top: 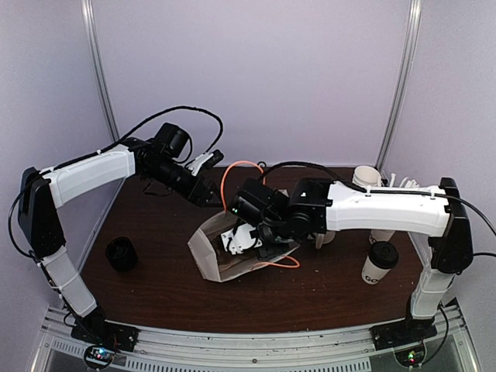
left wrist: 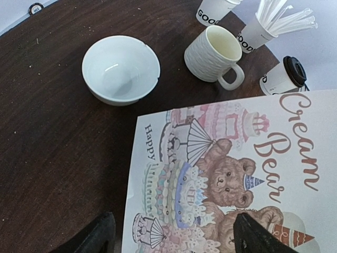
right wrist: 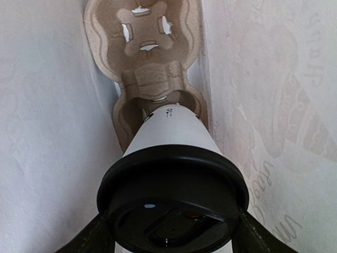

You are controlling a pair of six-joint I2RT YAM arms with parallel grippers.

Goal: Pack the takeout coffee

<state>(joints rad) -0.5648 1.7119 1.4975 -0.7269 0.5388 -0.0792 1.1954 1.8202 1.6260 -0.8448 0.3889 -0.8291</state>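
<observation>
Your table (top: 155, 287) carries the Cream Bear paper bag (left wrist: 221, 158), which the right arm reaches into. The right wrist view sees inside. There a pulp cup carrier (right wrist: 142, 58) sits deep in the bag, and the right gripper (right wrist: 171, 237) has its jaws clasped on a lidded takeout coffee cup (right wrist: 171, 137), base at the near socket. The left gripper (left wrist: 176, 237) has its jaws spread over the bag. The second lidded cup (top: 380, 262) stands on the table, well apart from the bag. The left wrist view adds a bowl (left wrist: 121, 68) and a mug (left wrist: 213, 52).
</observation>
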